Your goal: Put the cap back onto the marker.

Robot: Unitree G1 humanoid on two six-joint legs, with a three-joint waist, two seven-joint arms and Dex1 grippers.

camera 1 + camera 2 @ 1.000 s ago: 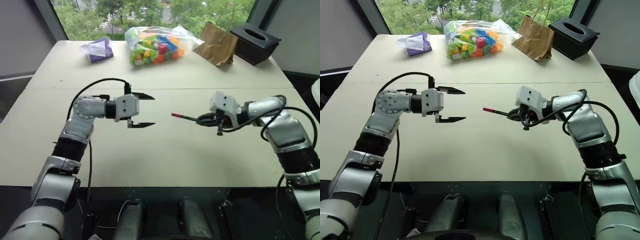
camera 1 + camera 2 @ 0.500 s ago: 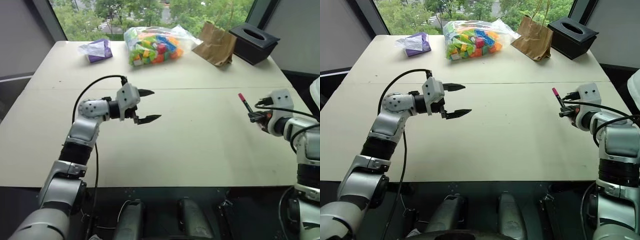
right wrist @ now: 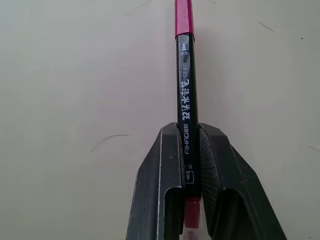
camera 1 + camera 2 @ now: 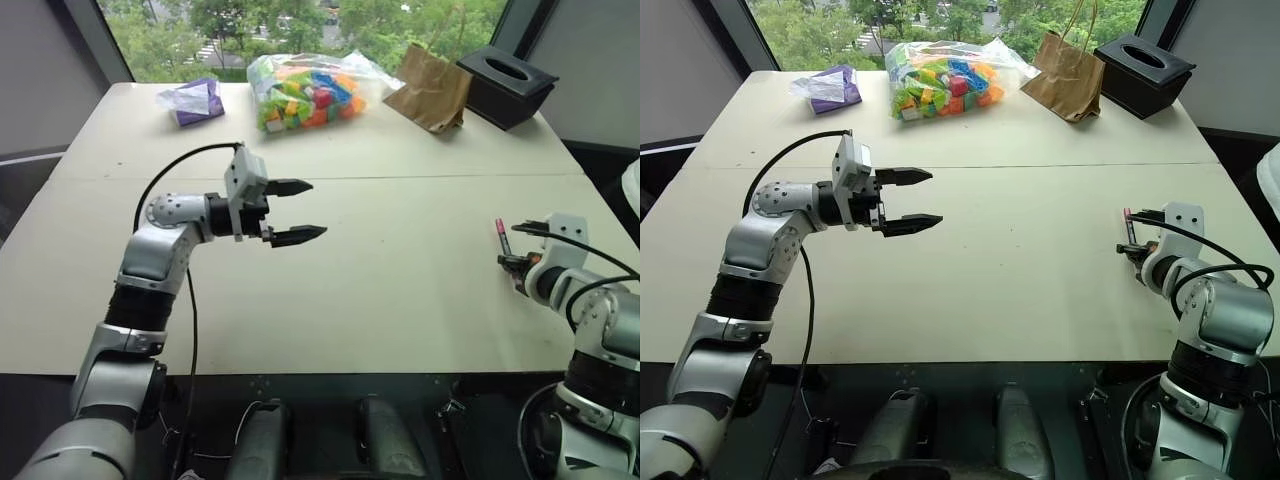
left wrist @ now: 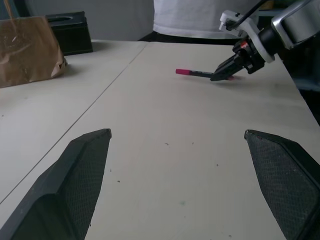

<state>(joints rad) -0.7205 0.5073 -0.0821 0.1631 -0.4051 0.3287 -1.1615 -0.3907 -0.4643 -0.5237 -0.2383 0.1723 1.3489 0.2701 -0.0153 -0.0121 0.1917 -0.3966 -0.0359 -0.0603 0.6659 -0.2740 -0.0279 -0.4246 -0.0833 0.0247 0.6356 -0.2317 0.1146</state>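
Observation:
My right gripper [image 3: 189,131] is shut on the marker [image 3: 186,100], a slim black stick with white print. The pink cap [image 3: 183,17] sits on the marker's far end, past the fingertips. In the head views the marker [image 4: 500,238] points away from me, low over the table's right side, just past the right gripper [image 4: 512,262]. The left wrist view shows the marker [image 5: 200,73] from the side, close to the tabletop. My left gripper [image 4: 314,209] hovers over the table's left middle, open and pointing right, with nothing between its fingers [image 5: 85,165].
Along the far edge of the table stand a clear bag of toy blocks [image 4: 305,90], a purple pouch [image 4: 195,100], a brown paper bag [image 4: 432,88] and a black tissue box [image 4: 508,85]. A person in a white shirt [image 5: 200,17] stands at the right side.
My right arm swung right and down with the marker, which now points away instead of toward the left gripper. The left gripper rolled in place and stayed open.

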